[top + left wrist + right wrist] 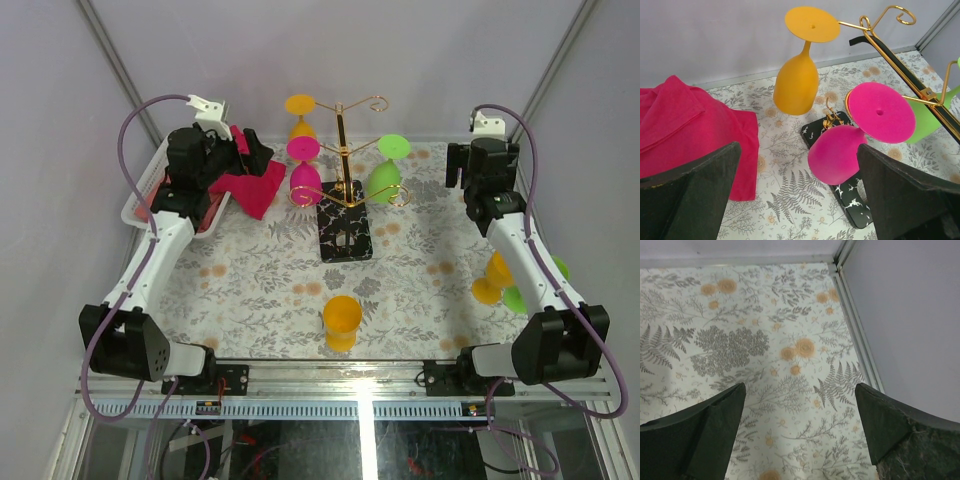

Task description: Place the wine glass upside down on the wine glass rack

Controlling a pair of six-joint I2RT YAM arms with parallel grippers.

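The gold wire wine glass rack [342,140] stands on its black patterned base [345,232] at the table's back middle. An orange glass [300,115], a pink glass [304,182] and a green glass [384,178] hang upside down on its arms. Another orange wine glass [342,322] stands on the table near the front middle. My left gripper [255,150] is open and empty, just left of the rack; in its wrist view [797,150] the pink glass [835,152] hangs close ahead. My right gripper [468,165] is open and empty at the back right [800,386].
A pink cloth [255,188] lies by the left gripper, partly on a white tray [138,200] at the far left. An orange glass [492,280] and a green glass [516,298] stand beside the right arm. Enclosure walls stand close behind and at both sides.
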